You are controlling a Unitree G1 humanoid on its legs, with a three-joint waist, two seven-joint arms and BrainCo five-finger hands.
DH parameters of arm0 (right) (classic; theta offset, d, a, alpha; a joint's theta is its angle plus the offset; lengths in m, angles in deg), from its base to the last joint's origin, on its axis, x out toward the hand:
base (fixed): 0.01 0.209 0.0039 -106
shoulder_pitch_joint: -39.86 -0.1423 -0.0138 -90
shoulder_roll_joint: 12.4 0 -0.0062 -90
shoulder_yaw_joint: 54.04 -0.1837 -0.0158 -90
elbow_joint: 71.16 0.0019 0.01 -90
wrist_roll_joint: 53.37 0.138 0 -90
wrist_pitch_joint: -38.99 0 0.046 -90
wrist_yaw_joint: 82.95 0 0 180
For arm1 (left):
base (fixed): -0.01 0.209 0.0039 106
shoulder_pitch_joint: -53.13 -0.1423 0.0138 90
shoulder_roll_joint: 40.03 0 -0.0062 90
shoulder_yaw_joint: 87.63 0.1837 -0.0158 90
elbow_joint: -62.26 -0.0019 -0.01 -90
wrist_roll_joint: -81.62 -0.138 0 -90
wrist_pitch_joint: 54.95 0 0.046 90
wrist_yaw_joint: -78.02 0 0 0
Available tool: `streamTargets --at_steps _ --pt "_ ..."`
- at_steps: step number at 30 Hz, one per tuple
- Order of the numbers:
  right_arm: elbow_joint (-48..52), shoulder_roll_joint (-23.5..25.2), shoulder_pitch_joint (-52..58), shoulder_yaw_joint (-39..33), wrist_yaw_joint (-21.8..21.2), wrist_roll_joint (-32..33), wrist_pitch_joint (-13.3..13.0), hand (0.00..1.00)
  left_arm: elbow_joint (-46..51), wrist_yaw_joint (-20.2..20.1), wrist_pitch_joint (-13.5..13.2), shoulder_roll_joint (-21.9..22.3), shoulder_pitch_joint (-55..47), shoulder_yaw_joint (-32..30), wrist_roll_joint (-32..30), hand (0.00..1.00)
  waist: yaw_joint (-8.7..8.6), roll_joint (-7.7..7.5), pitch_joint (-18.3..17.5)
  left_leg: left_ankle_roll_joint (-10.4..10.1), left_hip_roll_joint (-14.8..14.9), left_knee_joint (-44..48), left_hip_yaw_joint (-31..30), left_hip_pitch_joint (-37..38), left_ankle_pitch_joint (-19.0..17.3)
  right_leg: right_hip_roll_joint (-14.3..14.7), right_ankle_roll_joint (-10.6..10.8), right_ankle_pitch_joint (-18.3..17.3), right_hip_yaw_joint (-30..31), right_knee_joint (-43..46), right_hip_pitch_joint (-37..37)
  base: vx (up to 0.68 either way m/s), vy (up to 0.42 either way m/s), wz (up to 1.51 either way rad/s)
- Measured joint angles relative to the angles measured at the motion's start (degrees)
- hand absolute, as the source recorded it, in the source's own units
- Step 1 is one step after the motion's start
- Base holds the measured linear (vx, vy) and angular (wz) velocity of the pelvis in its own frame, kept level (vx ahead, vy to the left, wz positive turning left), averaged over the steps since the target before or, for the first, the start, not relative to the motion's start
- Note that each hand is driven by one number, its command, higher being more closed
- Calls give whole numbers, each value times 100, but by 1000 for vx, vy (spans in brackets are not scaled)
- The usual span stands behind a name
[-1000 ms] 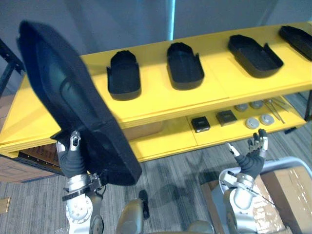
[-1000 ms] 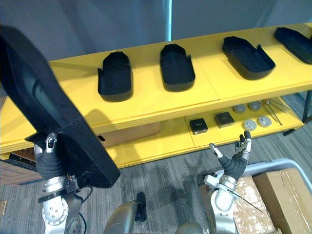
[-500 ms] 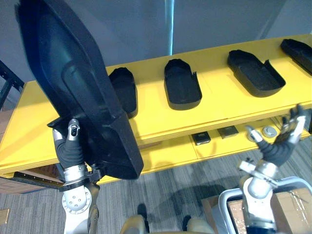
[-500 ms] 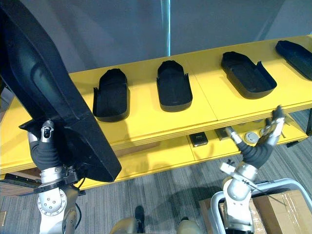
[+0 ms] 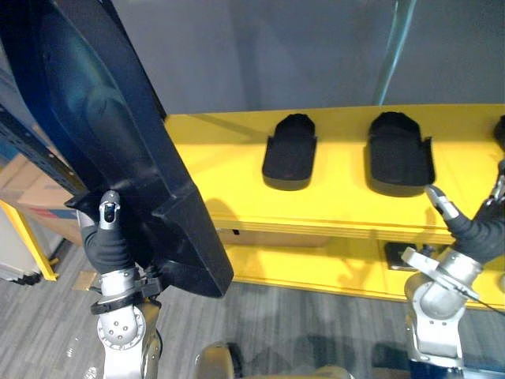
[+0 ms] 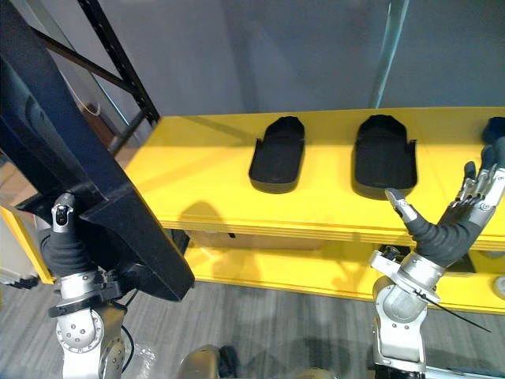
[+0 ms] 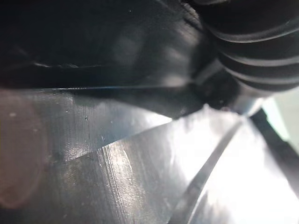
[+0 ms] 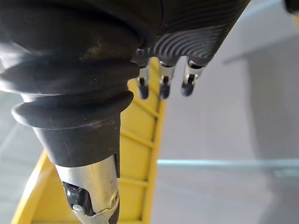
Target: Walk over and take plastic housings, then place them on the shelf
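A large black plastic housing (image 5: 110,134) stands tilted in the air at the left, its glossy surface close up in the left wrist view (image 7: 117,163). My left hand (image 5: 106,237) grips its lower edge, thumb up against it. Two smaller black housings (image 5: 289,151) (image 5: 400,153) lie on the yellow shelf's top board (image 5: 229,150), and part of a third (image 6: 495,126) shows at the right edge. My right hand (image 6: 465,217) hovers in front of the shelf's right part, fingers (image 8: 162,86) straight and spread, holding nothing.
A dark metal rack upright (image 6: 118,71) rises at the shelf's left end. Cardboard boxes (image 5: 31,185) and a yellow post (image 5: 31,249) stand at the far left. The lower yellow board (image 5: 316,264) carries a small black item (image 5: 398,254). Grey carpet lies below.
The whole picture has shifted right and nearer the shelf, so the camera moved. My right hand has risen to the shelf's front edge. The held housing stands higher.
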Motion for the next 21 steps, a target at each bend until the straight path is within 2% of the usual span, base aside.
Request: streamTargets --at_steps 1,2,3,4,5,6,7,8,9,10,11,12,13,14,17,21 --pt "-118 80 -63 50 0 1 -7 0 -73 -11 1 -23 -4 -6 -5 100 -22 27 -24 -250 -76 108 14 22 -265 -92 -2 -23 139 38 -10 77 530 -8" --pt "-310 223 -145 114 9 -5 -9 0 -218 -33 19 -90 25 -9 -6 100 -50 -83 19 -375 -217 424 32 -100 -539 -209 -32 -35 395 -22 1 16 421 -3" --pt "-478 346 -239 240 32 -11 -8 0 -314 -72 28 -159 34 -50 -5 100 -31 -191 79 -333 -305 841 58 -278 -816 -288 2 34 583 -174 23 -20 571 -1" --pt "-635 418 -294 377 39 -16 -8 0 -416 -140 67 -246 32 -70 -5 100 -1 -196 95 -308 -311 1343 31 -515 -1165 -283 83 365 610 -424 146 -32 548 -3" --pt "-686 440 -279 415 44 -15 -6 0 -463 -188 91 -275 33 -70 -6 100 10 -196 95 -293 -328 1400 37 -524 -1256 -282 69 602 618 -542 204 -31 452 -2" --pt "-704 512 -229 451 49 19 -9 0 -498 -280 134 -331 35 -70 -7 100 55 -197 93 -235 -376 1391 90 -488 -1358 -295 34 1094 687 -635 195 -8 375 -5" --pt "-701 583 -202 455 47 90 -24 0 -497 -336 134 -378 61 -70 -7 100 97 -193 89 -160 -408 1342 162 -462 -1399 -296 -140 1412 731 -654 133 -4 426 -9" --pt "-701 649 -185 463 54 158 -41 0 -496 -401 135 -434 120 -77 -9 100 117 -203 78 -88 -425 1240 187 -438 -1413 -293 -472 1622 714 -638 40 4 393 0" --pt "-701 690 -153 517 83 111 -30 0 -496 -438 182 -533 230 -100 -22 100 102 -169 92 63 -439 1057 187 -419 -1366 -122 -571 1358 768 -386 -123 16 227 14" --pt "-690 706 -46 605 160 -22 12 0 -497 -475 312 -594 332 -132 -48 100 79 -196 76 184 -461 739 158 -295 -1204 354 -372 866 902 -152 -220 40 110 19" --pt "-657 717 25 660 159 -36 29 0 -499 -484 356 -600 351 -132 -45 100 74 -222 61 201 -488 522 145 -193 -1103 634 -348 653 926 -102 -242 51 43 18" --pt "-544 741 151 706 159 -74 39 0 -499 -508 392 -574 371 -129 -37 100 60 -266 29 220 -555 144 139 -43 -913 967 -425 322 896 -94 -295 68 29 17" --pt "-407 743 263 723 160 -113 46 0 -500 -513 397 -511 397 -120 -37 100 15 -272 -3 221 -624 -170 134 58 -738 1252 -524 140 834 -196 -342 57 20 26" --pt "-289 712 356 715 162 -317 70 0 -507 -501 409 -436 407 -83 -49 100 -64 -230 -80 193 -693 -490 130 93 -517 1488 -699 67 755 -507 -395 69 25 24" --pt "-247 587 451 609 125 -473 153 0 -552 -423 534 -385 421 129 -202 100 -140 14 -196 102 -730 -1053 181 128 -79 1640 -760 457 844 -1039 -396 81 0 2" --pt "-127 453 441 339 -28 -456 162 0 -554 -183 542 -387 394 146 -252 100 -178 50 -219 41 -603 -1406 360 437 93 1797 -826 550 964 -1130 -299 62 -68 -18"
